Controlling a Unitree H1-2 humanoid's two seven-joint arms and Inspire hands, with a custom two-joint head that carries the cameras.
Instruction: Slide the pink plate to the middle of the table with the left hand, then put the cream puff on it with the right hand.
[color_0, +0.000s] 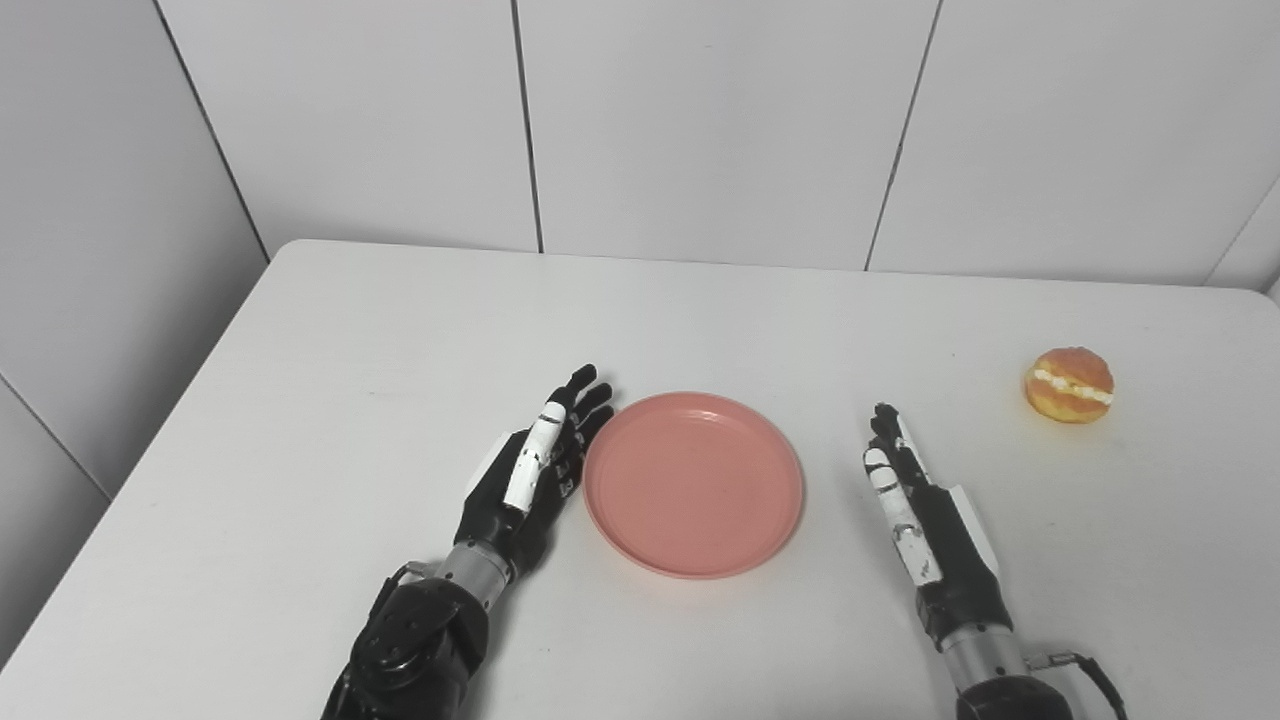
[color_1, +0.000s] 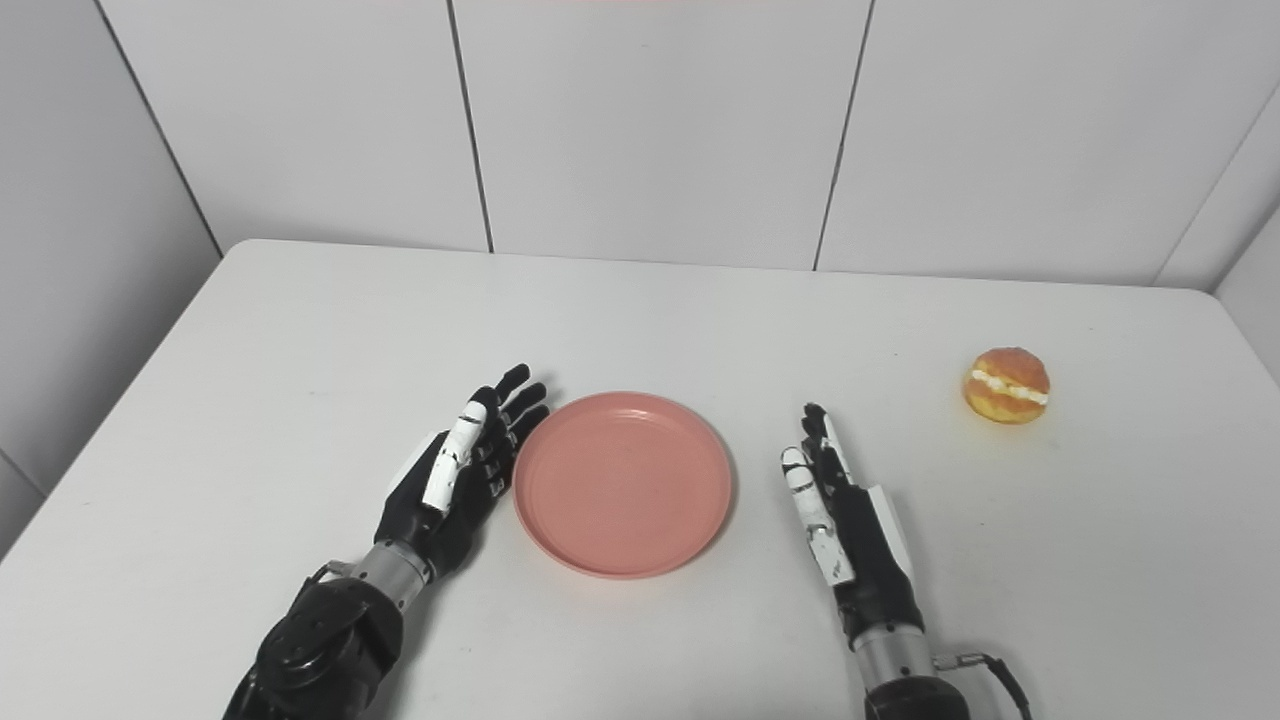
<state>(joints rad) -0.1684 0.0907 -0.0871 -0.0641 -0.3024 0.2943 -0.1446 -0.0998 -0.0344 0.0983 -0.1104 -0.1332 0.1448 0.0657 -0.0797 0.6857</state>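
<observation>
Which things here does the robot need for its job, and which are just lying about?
Needed for the job:
pink plate
cream puff
left hand, open beside the plate
right hand, open, apart from the plate

Just lying about:
nothing else; only the white table under it all

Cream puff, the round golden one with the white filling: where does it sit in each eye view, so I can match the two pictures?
Left eye view: the round golden cream puff sits far right, near the picture's edge, on the white table.
Right eye view: the same puff sits right, further in from the edge.
Shared landmark: the round pink plate, centre, left of the puff in both, with the right hand between them.
</observation>
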